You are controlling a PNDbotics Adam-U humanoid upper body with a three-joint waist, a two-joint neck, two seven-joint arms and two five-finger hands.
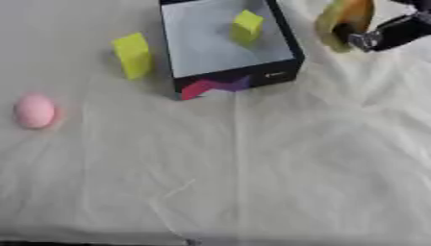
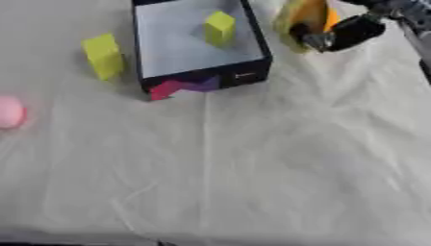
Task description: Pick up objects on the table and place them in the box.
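Right hand (image 2: 341, 32) curled around a yellow-orange object (image 2: 305, 19) hangs just right of the box (image 2: 257, 41), probably needing a leftward carry over its rim.

No text, number or brand is showing clearly enough to read. The black box (image 1: 286, 45), lying toward twelve o'clock, is carrying a small pale mark (image 1: 275, 75) on its near outer wall, toward that wall's three o'clock end, but its letters are too blurred to make out. A pink and purple patch (image 1: 212, 87) is showing at the nine o'clock end of the same wall, and it is bearing no legible lettering.
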